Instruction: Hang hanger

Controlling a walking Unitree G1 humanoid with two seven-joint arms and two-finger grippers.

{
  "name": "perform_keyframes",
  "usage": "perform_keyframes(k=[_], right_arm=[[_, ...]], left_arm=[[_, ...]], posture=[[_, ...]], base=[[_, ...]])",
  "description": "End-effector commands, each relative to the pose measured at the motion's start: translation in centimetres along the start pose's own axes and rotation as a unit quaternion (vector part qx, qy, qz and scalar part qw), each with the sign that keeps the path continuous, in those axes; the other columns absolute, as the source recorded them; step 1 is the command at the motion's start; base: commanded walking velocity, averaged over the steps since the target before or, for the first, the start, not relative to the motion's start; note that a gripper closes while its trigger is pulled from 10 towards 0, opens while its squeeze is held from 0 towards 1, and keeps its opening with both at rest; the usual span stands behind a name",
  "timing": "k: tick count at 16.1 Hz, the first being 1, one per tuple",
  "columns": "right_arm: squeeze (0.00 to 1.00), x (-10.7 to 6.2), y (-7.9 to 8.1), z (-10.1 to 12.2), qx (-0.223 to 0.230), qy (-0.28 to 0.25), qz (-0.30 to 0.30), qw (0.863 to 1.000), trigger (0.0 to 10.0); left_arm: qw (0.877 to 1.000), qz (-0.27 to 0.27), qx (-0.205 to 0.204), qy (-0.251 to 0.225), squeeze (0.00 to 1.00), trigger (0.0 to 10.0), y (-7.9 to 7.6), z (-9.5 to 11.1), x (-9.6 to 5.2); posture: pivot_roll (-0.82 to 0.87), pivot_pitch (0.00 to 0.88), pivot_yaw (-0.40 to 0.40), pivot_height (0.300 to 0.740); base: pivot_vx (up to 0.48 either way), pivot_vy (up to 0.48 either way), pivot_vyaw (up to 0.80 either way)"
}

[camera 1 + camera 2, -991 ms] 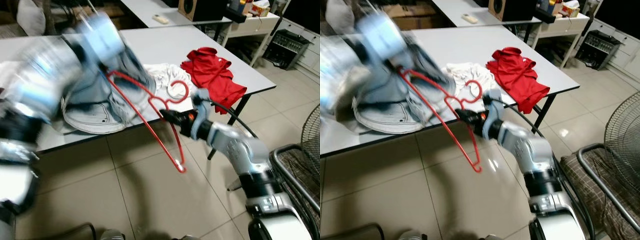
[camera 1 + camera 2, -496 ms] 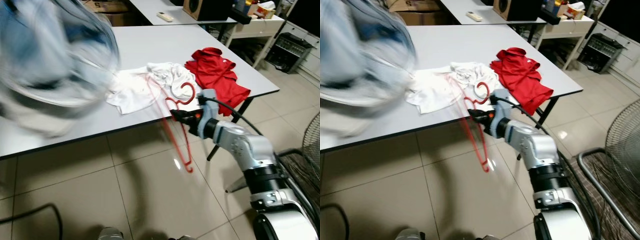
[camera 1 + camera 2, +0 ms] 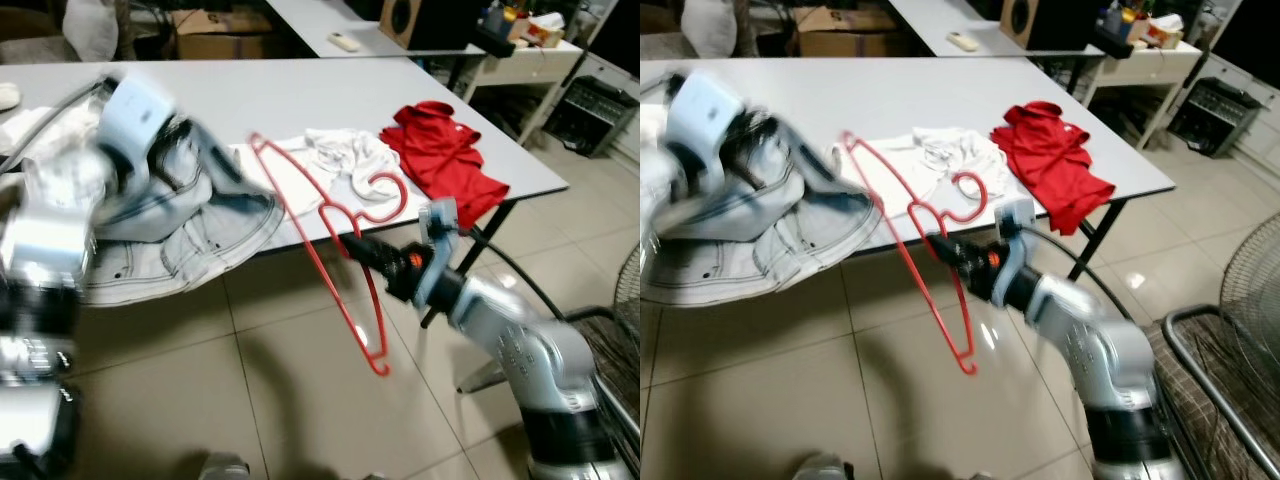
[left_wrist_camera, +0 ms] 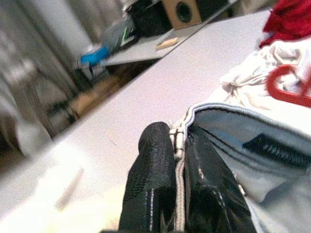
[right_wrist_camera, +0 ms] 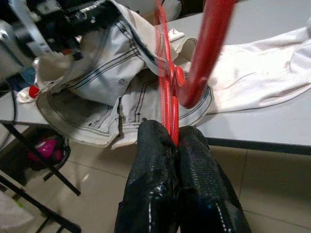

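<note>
In front of the table's near edge, the right gripper (image 3: 362, 247) is clamped on the neck of the red hanger (image 3: 330, 255), held tilted above the floor. Beside it, the left gripper (image 4: 179, 145) pinches a seam of the denim jacket (image 3: 185, 220) over the table (image 3: 300, 95). Likely next: threading the hanger's shoulder into the jacket. White cloth (image 3: 345, 160) and a red shirt (image 3: 440, 150) lie beyond.

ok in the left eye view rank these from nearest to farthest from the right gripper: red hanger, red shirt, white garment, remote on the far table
1. red hanger: clamped in the right gripper.
2. white garment: on the table edge just beyond it.
3. red shirt: on the table, out toward the robot's right; close to the white garment's rank.
4. remote: on the far table, at the back.
</note>
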State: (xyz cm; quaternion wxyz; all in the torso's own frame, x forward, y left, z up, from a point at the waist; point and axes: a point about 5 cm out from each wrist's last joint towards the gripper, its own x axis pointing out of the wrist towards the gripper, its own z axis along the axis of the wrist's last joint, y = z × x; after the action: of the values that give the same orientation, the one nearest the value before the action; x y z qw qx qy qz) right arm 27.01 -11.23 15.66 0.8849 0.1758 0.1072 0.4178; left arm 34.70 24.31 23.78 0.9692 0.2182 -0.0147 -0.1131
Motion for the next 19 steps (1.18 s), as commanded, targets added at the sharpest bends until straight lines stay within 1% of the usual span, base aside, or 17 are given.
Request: perform_keyframes(k=[1,2,3,4,5,6,7,8,9,10,11,14,17,18,19], right_arm=[[0.00,-0.3,0.5,0.4,-0.016,-0.003,0.002,1.000,10.0],[0.00,-0.9,1.0,0.0,-0.029,-0.011,-0.016,0.999,10.0],[0.00,-1.1,1.5,-0.2,-0.033,-0.023,-0.032,0.999,10.0],[0.00,-1.2,1.7,-0.1,-0.037,-0.034,-0.044,0.998,10.0],[0.00,-1.1,1.4,-0.1,-0.064,-0.044,-0.087,0.993,10.0],[0.00,-1.3,1.0,-0.2,-0.083,-0.047,-0.131,0.987,10.0],[0.00,-1.5,0.7,-0.6,-0.108,-0.041,-0.168,0.979,10.0],[0.00,-1.6,0.8,-0.9,-0.121,-0.037,-0.170,0.977,10.0],[0.00,-1.7,1.0,-1.0,-0.079,-0.055,-0.169,0.981,10.0],[0.00,-1.8,1.0,-1.0,-0.060,-0.065,-0.171,0.981,10.0],[0.00,-1.9,1.1,-1.1,-0.053,-0.069,-0.169,0.982,10.0],[0.00,-1.9,1.4,-1.2,-0.063,-0.066,-0.158,0.983,10.0],[0.00,-2.0,1.3,-1.2,-0.072,-0.069,-0.167,0.981,10.0],[0.00,-2.0,1.3,-1.1,-0.084,-0.067,-0.165,0.980,10.0],[0.00,-2.0,1.4,-1.1,-0.086,-0.065,-0.158,0.982,10.0]], left_arm=[[0.999,0.023,-0.027,-0.016,0.00,0.0,0.3,0.4,-0.5],[0.994,0.042,-0.101,-0.015,0.00,0.0,-1.1,-1.4,-2.2],[0.990,0.041,-0.131,-0.031,0.00,4.2,-2.7,-2.1,-3.8],[0.983,0.037,-0.181,-0.018,0.00,10.0,-3.9,-2.6,-4.6],[0.981,0.038,-0.187,-0.019,0.00,10.0,-5.2,-3.2,-5.6],[0.979,0.050,-0.196,-0.019,0.00,10.0,-6.3,-3.7,-6.4],[0.977,0.055,-0.205,-0.010,0.00,10.0,-7.3,-4.4,-7.0],[0.977,0.053,-0.206,-0.006,0.00,10.0,-8.2,-4.8,-7.4],[0.979,0.053,-0.197,-0.004,0.00,10.0,-8.9,-4.8,-7.7],[0.980,0.051,-0.193,-0.001,0.00,10.0,-9.1,-4.8,-7.7],[0.981,0.045,-0.187,0.004,0.00,10.0,-9.6,-4.6,-7.8],[0.985,0.016,-0.173,0.005,0.00,10.0,-10.5,-4.0,-7.6],[0.982,0.020,-0.189,0.003,0.00,10.0,-10.6,-4.0,-7.7],[0.982,0.018,-0.189,-0.001,0.00,10.0,-10.6,-4.1,-7.8],[0.983,0.016,-0.183,-0.001,0.00,10.0,-10.7,-4.0,-7.9]], posture=[[0.05,0.000,-0.072,0.740],[0.05,0.000,-0.070,0.740],[0.04,0.000,-0.069,0.740],[0.03,0.000,-0.071,0.740],[0.03,0.000,-0.072,0.740],[0.02,0.000,-0.077,0.740],[0.01,0.000,-0.081,0.740],[0.01,0.000,-0.085,0.740],[0.01,0.000,-0.089,0.740],[0.01,0.000,-0.091,0.740],[0.01,0.000,-0.091,0.740],[0.01,0.000,-0.080,0.740],[0.01,0.000,-0.071,0.740],[0.00,0.000,-0.066,0.740],[0.00,0.000,-0.062,0.740]], base=[[0.000,0.000,0.00],[0.000,0.000,0.00],[0.000,0.000,0.00],[0.000,0.000,0.00],[0.000,0.000,0.00],[0.000,0.000,0.00],[0.000,0.000,0.00],[0.000,0.000,0.00],[0.000,0.000,0.00],[0.000,0.000,0.00],[0.000,0.000,0.00],[0.000,0.000,0.00],[0.000,0.000,0.00],[0.000,0.000,0.00],[0.000,0.000,0.80]])
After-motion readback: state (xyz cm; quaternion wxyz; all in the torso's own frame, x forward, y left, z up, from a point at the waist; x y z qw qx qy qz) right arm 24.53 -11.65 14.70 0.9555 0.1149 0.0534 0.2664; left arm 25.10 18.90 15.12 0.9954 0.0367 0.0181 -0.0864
